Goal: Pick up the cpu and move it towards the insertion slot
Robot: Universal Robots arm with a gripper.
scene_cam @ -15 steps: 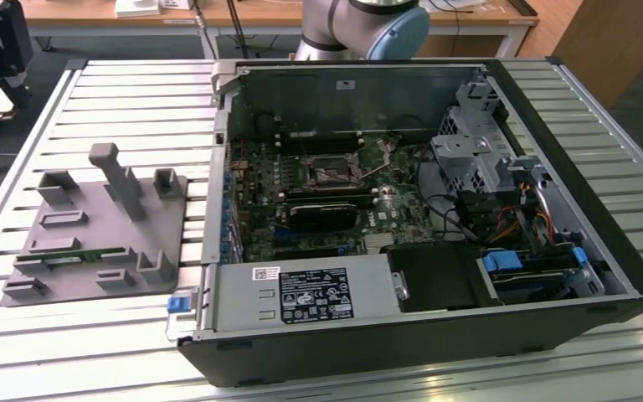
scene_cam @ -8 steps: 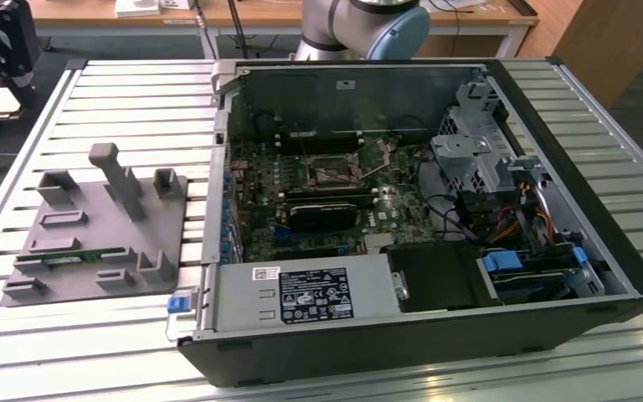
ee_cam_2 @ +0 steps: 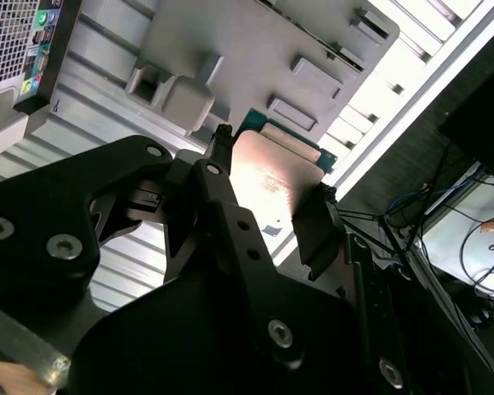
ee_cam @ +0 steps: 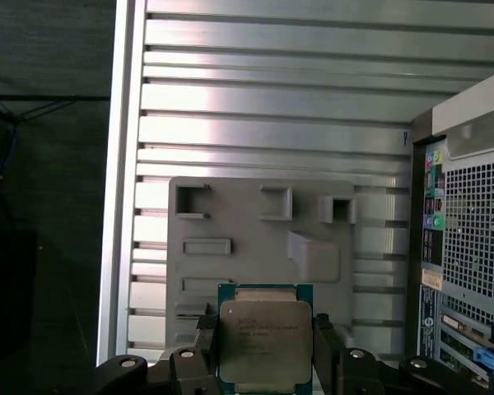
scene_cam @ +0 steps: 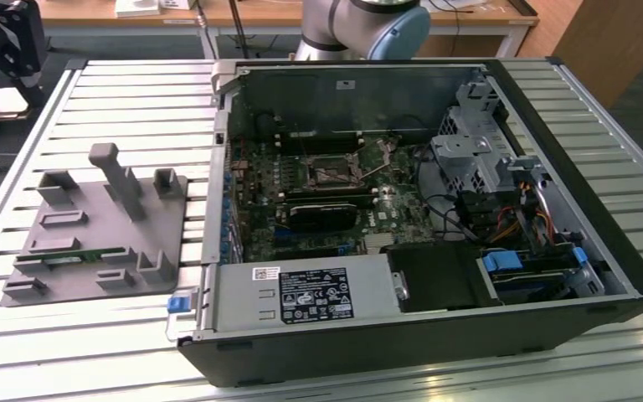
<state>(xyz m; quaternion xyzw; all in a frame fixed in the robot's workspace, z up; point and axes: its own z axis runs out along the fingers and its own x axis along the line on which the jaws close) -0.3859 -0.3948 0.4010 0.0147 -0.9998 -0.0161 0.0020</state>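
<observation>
The cpu (ee_cam: 263, 341) sits tight between the two black jaws in the first wrist view, with its silver top facing the camera. The jaws are squeezed shut on two of its sides. It hangs in the air over the grey fixture plate (ee_cam: 255, 239), which lies on the ribbed metal table (ee_cam: 272, 99). The back of the computer case (ee_cam: 469, 247) is just beside the plate. One edge of the cpu is cut off by the picture.

In the second wrist view the cpu is a shiny plate that catches the light, pinched by the jaws. Their big black body hides a lot of the table here.

In the exterior view the jaws are at about ten o'clock and partly cut off. A small pale thing under them looks like the cpu, but it is hard to make out. The insertion slot (scene_cam: 331, 173) is near the middle, inside the open case. It lies toward four o'clock from the jaws and well apart from them. The plate is at eight o'clock with a thin green memory stick (scene_cam: 76, 257) on it.

I think the picking up is done and the carry is the step in hand. That carry calls for keeping the cpu flat, clearing the case wall and lining it up with the square slot. I can't tell if the slot's cover is open
</observation>
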